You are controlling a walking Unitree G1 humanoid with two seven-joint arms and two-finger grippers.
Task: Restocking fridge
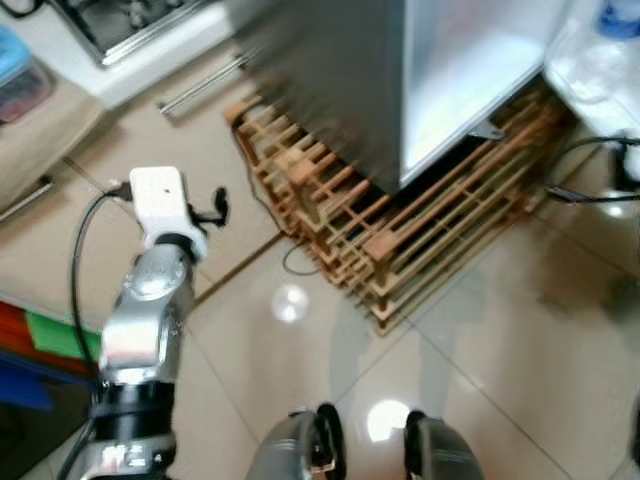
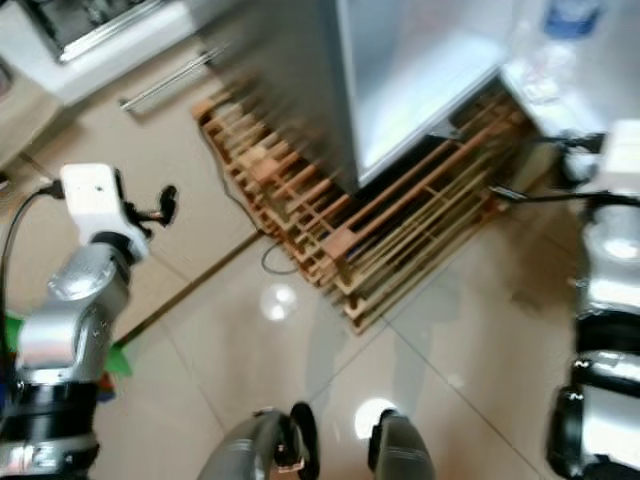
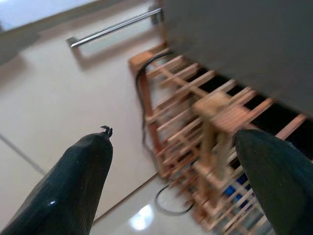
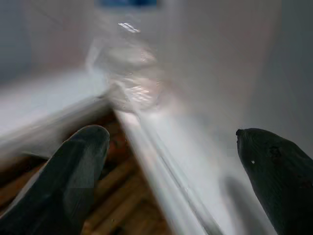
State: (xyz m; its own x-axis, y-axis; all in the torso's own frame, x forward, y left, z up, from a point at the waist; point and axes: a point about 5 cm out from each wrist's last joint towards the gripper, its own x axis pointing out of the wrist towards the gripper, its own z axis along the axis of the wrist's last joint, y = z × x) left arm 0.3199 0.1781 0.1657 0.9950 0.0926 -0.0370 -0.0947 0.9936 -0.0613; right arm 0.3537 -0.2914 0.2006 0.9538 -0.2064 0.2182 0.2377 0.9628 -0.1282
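Left tool (image 3: 171, 186), spread wide and empty, hangs at 9 o'clock of the wooden rack (image 1: 400, 230) bearing the fridge (image 1: 420, 80); right tool (image 4: 171, 181), equally wide and empty, faces a clear bottle (image 4: 129, 68) at 2 o'clock. Steadying first should help the reach.

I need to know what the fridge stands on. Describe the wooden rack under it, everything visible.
The wooden rack is a tiered frame of light brown slats with open gaps, standing on the glossy tiled floor. The grey fridge stands on it, and its edges jut out past the fridge base. A thin black cable runs along one corner.
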